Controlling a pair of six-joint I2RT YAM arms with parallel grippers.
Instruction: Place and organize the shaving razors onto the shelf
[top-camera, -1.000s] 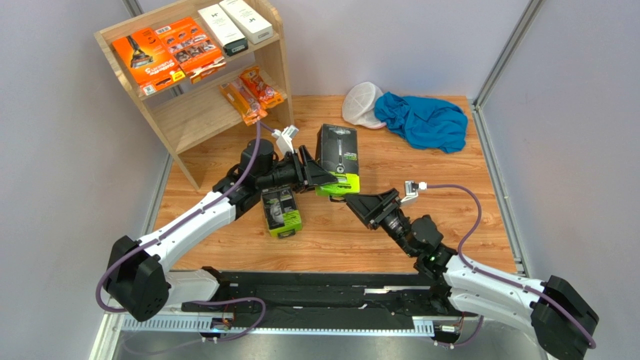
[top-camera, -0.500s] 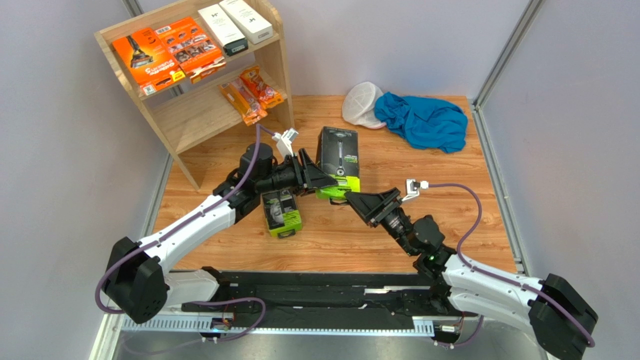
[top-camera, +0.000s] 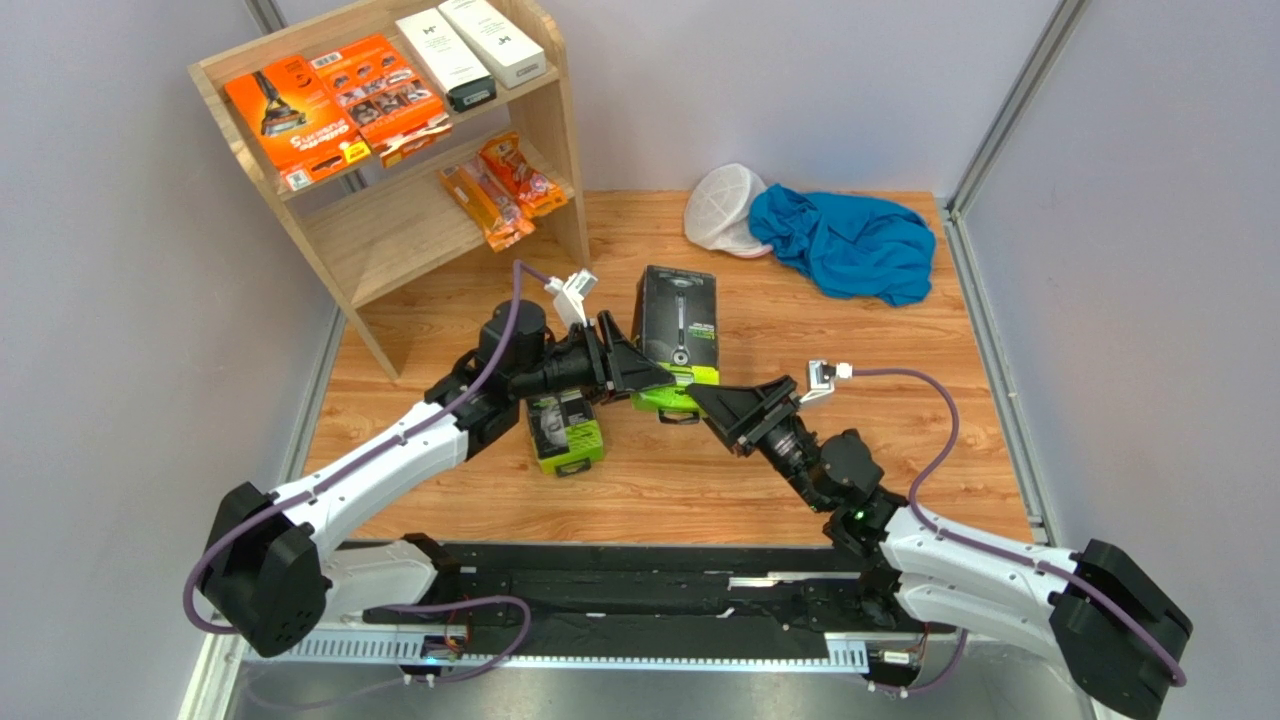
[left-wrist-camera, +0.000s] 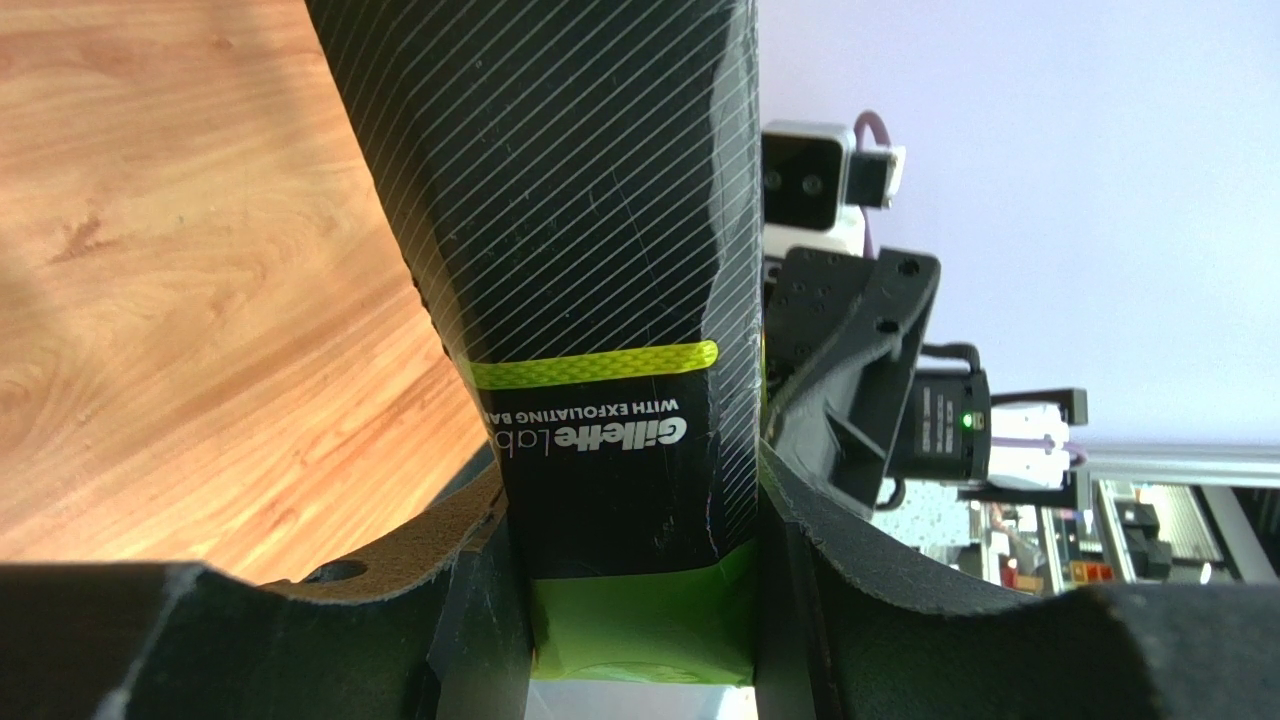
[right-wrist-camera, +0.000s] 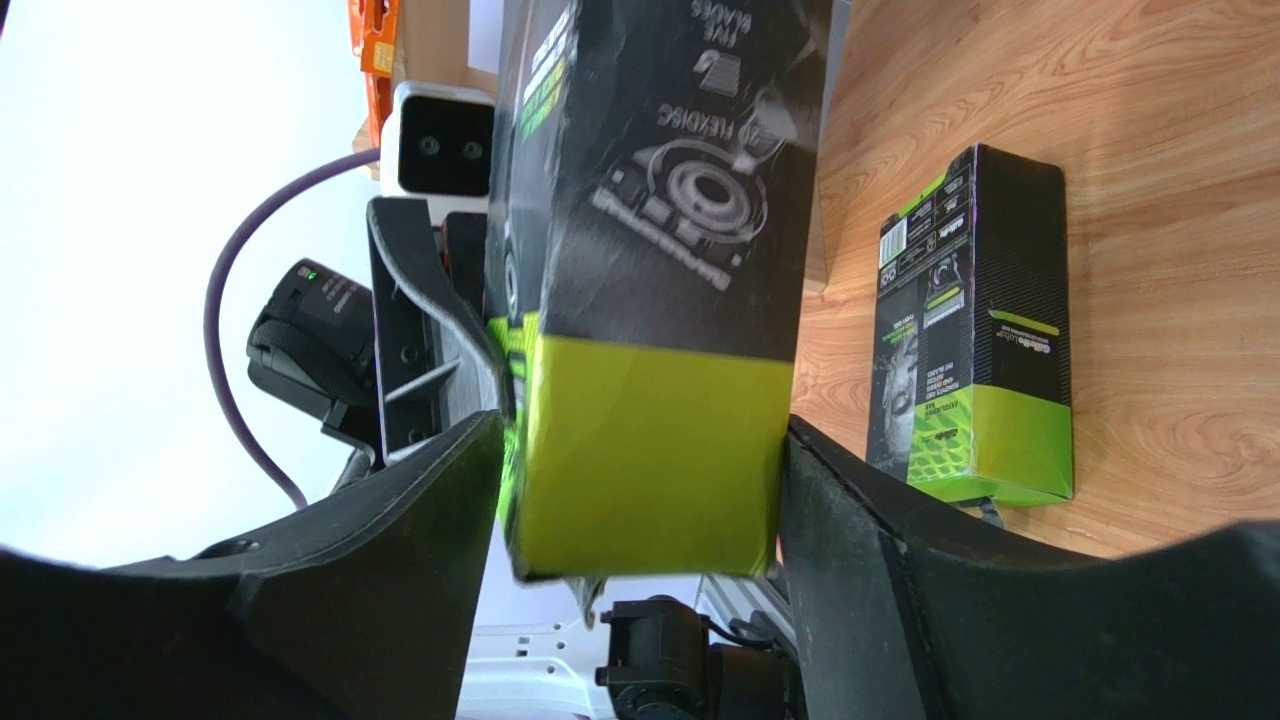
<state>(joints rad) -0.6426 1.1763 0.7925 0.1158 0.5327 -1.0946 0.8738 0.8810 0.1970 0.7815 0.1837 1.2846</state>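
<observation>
While both arms met over the middle of the table (top-camera: 842, 405), we logged the left gripper (left-wrist-camera: 639, 615) clamped on the lime-green end of a black-and-lime razor pack (left-wrist-camera: 571, 225), one finger pressed to each side face. The right gripper (right-wrist-camera: 646, 510) was spread wide, its fingers flanking the same lime end from the opposite side. Its wrist view showed no gap, but we could not tell whether it was bearing on the card.

The pack sat between the two grippers, black end pointing away from them, well apart from the shelf (top-camera: 559, 120). The second black-and-lime pack (top-camera: 567, 431) lay flat just below the left wrist.

Risks, as we judged them:
- If the left let go before the right had a grip, the pack would drop.
- With both clamped on one short end, opposing pulls could crush or twist the carton.

The carton was black with fine diagonal pinstripes, a thin lime band and a solid lime base. One long edge looked wavy, possibly dented.
</observation>
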